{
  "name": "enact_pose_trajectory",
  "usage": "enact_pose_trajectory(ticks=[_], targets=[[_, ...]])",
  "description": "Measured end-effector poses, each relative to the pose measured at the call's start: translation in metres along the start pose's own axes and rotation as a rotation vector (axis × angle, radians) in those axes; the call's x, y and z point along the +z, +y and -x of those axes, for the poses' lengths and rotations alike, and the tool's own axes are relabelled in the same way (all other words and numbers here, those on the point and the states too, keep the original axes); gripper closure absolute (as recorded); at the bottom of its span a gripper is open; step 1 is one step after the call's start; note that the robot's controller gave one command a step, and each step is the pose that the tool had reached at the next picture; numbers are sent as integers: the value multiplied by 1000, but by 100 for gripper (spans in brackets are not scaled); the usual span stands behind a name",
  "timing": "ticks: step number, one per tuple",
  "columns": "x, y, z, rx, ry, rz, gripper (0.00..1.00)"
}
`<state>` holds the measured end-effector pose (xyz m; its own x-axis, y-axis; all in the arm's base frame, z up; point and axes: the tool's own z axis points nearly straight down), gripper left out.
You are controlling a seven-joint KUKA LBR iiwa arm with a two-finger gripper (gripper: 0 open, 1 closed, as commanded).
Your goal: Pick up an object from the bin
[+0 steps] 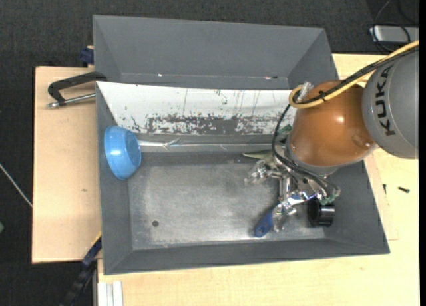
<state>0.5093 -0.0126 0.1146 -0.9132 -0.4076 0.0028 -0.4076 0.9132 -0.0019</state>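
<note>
**Ana:** Orange cover (329,128) sits up top. What is under it?
**Ben:** Its gripper (285,208), low in the grey bin (200,205), front right. A small dark blue thing (261,227) lies just beside it, and a black round thing (321,213) is on its other side.
**Ana:** Open or closed?
**Ben:** I can't tell. A blue bowl (121,152) leans on the left wall.

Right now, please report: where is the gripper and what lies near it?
Gripper down in the bin, at the view's lower right. Small blue thing and black cylinder close beside it. Blue bowl far off, against left wall.
</note>
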Motion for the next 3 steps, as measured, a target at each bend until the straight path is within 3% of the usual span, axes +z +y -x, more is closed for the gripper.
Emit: enact_pose_trajectory(ticks=[1,2,3], targets=[[43,-9,-9,105,-3,3,0],[41,-9,-5,103,-16,1,100],[-87,-36,-7,189,-17,-3,100]])
